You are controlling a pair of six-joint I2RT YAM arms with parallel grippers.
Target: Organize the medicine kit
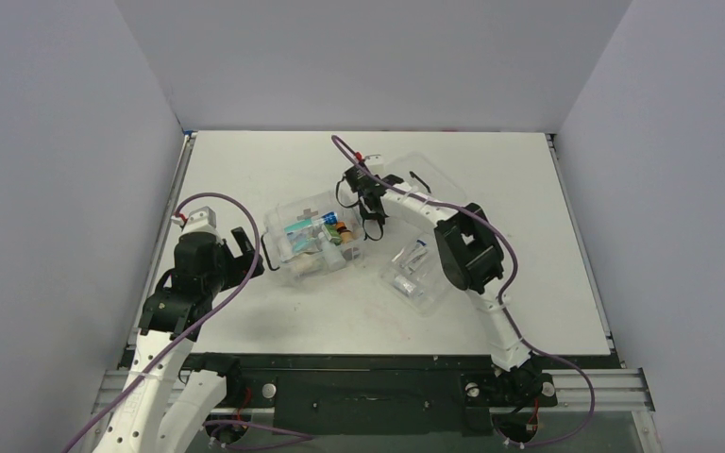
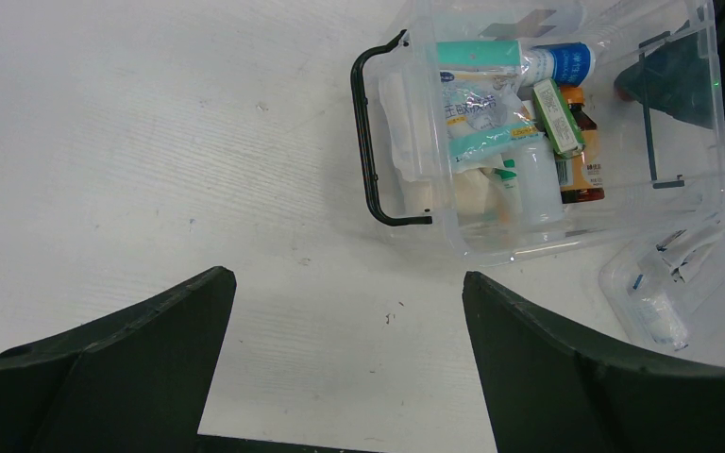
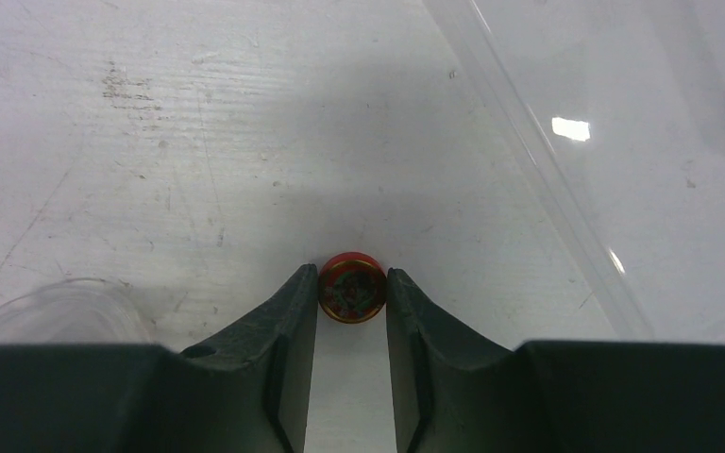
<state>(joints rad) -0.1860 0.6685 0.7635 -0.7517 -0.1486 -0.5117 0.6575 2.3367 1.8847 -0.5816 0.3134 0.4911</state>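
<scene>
The medicine kit is a clear box with black side clips, left of the table's centre. It holds tubes, packets and small bottles, and also shows in the left wrist view. My right gripper is just past the kit's right end, shut on a small brown-red glass vial with its fingertips pinching the vial's sides, close over the white table. My left gripper is open and empty, a little left of the kit, with only bare table between its fingers.
A flat clear lid with a black handle lies behind the right gripper; its edge crosses the right wrist view. A shallow clear tray with small packets lies right of the kit and shows in the left wrist view.
</scene>
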